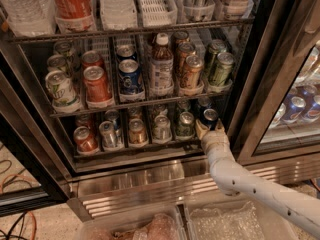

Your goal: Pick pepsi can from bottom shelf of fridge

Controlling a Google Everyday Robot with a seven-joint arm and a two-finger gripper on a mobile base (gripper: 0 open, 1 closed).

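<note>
Fridge (248,74) stood open before you, its racks of drinks exposed above the ribbed steel base. Lowest of those racks, the bottom shelf (135,149) carried clear lanes of small cans behind a metal front rail. Your white arm (235,176) stretched from the lower right up to that shelf's right end. There the gripper (210,127) sat at the rail with its two fingers closed, one on either side of the lower front of the pepsi can (209,117). As far as I could judge, it had the can clamped. That dark navy can stood upright at the front of the rightmost lane, just beside a green-grey can (185,124) on its left. I judged you were at the end of the reach, with the grasp already made. The next move called for drawing the can straight out over the rail without nudging the neighbour.
</note>
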